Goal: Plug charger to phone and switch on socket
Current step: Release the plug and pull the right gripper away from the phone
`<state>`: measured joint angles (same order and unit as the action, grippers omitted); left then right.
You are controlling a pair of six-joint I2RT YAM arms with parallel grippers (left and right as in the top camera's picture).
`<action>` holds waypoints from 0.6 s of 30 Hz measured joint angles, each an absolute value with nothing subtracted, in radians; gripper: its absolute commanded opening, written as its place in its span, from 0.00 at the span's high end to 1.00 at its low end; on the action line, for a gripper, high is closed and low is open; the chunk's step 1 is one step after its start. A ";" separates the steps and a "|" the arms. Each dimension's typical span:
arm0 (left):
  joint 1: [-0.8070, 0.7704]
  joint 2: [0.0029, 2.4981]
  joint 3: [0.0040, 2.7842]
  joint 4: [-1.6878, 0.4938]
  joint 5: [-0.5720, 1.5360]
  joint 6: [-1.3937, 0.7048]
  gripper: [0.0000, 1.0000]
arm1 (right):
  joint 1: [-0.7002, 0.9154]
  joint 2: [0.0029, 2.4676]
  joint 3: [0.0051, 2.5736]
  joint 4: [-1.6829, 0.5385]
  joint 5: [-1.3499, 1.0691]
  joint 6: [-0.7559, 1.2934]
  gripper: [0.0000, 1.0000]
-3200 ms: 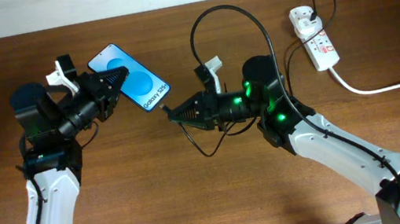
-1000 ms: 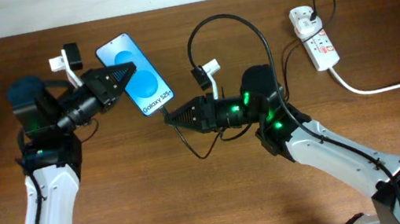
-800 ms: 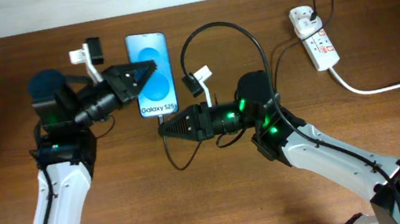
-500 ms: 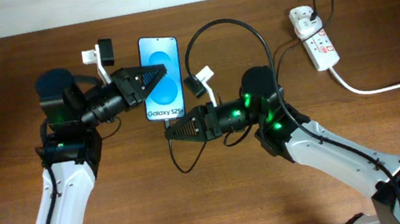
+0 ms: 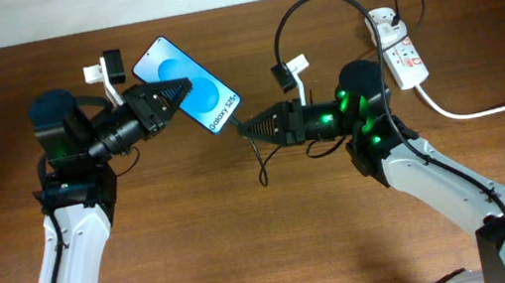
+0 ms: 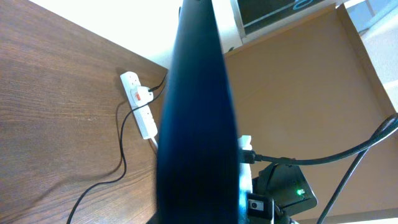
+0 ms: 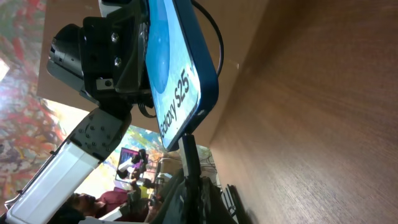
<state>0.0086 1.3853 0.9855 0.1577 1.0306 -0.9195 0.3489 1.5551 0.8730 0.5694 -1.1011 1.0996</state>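
Presently, we list this moment's items, largest first.

1. Worktop [image 5: 249, 252]: brown wood grain; it carries the socket, while the phone is held above it.
2. Left end effector [image 5: 177, 92]: pinching the phone by its flat faces and holding it tilted off the surface.
3. Right end effector [image 5: 242, 127]: fingers pressed together on the charger's free end, pointed at the phone's lower edge.
4. Socket [image 5: 397, 48]: white strip at the far right of the worktop, well apart from the left arm, with a thick white cord [image 5: 489, 109] trailing off right. Its red switches [image 5: 409, 58] are untouched.
5. Phone [image 5: 208, 100]: blue screen lit, lettering end facing the right arm.
6. Charger [image 5: 312, 0]: thin black cable running from the socket beneath the right arm to its fingers.
7. Plug tip [image 7: 186, 142]: it meets the phone's bottom edge in the right wrist view; we cannot tell whether it is fully seated.

Step in hand, by our judgement: insertion. Next we would want a straight push along the phone's long axis, then a free arm travelling to the socket switch.
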 measured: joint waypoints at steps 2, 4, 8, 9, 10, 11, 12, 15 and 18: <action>0.009 1.385 0.986 0.158 1.031 -0.920 1.00 | 0.347 1.555 0.873 0.577 -1.097 1.100 0.96; 0.009 1.385 0.988 0.159 1.031 -0.921 1.00 | 0.347 1.555 0.873 0.590 -1.090 1.100 0.96; 0.009 1.385 0.994 0.162 1.023 -0.923 1.00 | 0.357 1.555 0.872 0.606 -1.067 1.100 0.96; 0.009 1.385 0.994 0.162 1.016 -0.923 1.00 | 0.360 1.555 0.872 0.606 -1.056 1.100 0.96; 0.009 1.385 0.994 0.162 1.010 -0.923 1.00 | 0.361 1.555 0.872 0.605 -1.047 1.100 0.96; 0.009 1.385 0.994 0.162 1.007 -0.923 1.00 | 0.362 1.556 0.872 0.604 -1.042 1.100 0.95; 0.009 1.385 0.994 0.162 1.003 -0.923 1.00 | 0.363 1.556 0.872 0.604 -1.037 1.100 0.91; 0.008 1.385 0.993 0.155 1.011 -0.920 1.00 | 0.367 1.557 0.873 0.591 -1.016 1.099 0.88; -0.007 1.385 0.970 0.134 1.048 -0.914 1.00 | 0.369 1.554 0.879 0.550 -0.994 1.108 0.87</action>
